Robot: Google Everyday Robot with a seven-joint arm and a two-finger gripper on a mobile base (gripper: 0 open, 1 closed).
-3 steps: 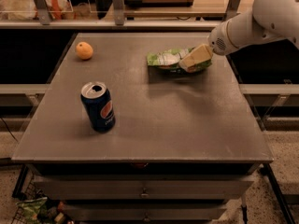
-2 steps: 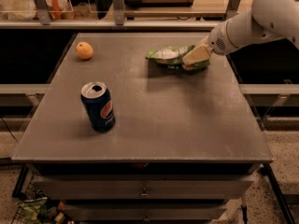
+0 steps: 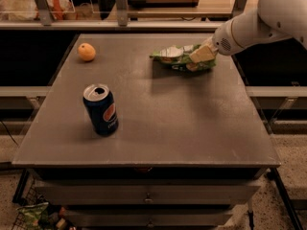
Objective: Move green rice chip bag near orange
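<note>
The green rice chip bag [image 3: 176, 55] is crinkled, light green and white, and lies on the grey table [image 3: 158, 123] at the back right, casting a shadow beneath. My gripper [image 3: 200, 54] comes in from the right on a white arm and is closing on the bag's right end. The orange [image 3: 87, 51] sits at the table's back left, well apart from the bag.
An upright blue Pepsi can [image 3: 101, 109] stands at the front left of the table. A shelf with metal posts [image 3: 121, 4] runs behind the table. Drawers [image 3: 146, 195] sit under the tabletop.
The gripper has begun closing on the bag, which still lies on the table. The can and the orange have not moved.
</note>
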